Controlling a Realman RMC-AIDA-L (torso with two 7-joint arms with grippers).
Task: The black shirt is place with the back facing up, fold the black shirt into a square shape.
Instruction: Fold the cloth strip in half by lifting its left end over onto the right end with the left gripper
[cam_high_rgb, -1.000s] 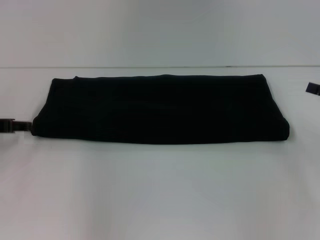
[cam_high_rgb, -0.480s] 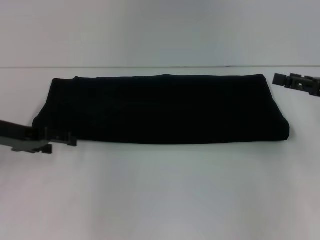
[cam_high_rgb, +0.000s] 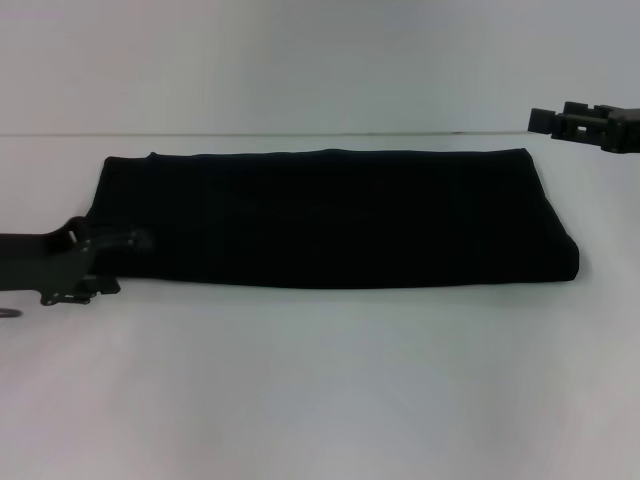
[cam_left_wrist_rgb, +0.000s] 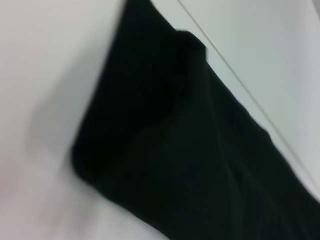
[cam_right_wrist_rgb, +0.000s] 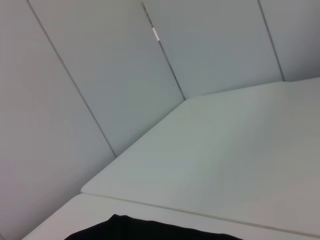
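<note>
The black shirt (cam_high_rgb: 320, 215) lies on the white table (cam_high_rgb: 320, 380) as a long flat band folded lengthwise, running left to right. My left gripper (cam_high_rgb: 140, 243) reaches in from the left and sits at the band's near left corner, overlapping the cloth edge. Far off to the right, my right gripper (cam_high_rgb: 541, 120) hovers behind and above the band's far right corner, apart from the cloth. The left wrist view is filled by the shirt's left end (cam_left_wrist_rgb: 190, 150) with a soft crease in it. Only a thin strip of the shirt (cam_right_wrist_rgb: 150, 231) shows in the right wrist view.
Bare white tabletop (cam_high_rgb: 330, 400) stretches in front of the shirt. Behind it the table's back edge (cam_high_rgb: 300, 134) meets a pale panelled wall (cam_right_wrist_rgb: 100, 75).
The left gripper has come in from the left edge to the shirt's near left corner. The right gripper has entered from the right and risen toward the far right corner. The shirt has not moved.
</note>
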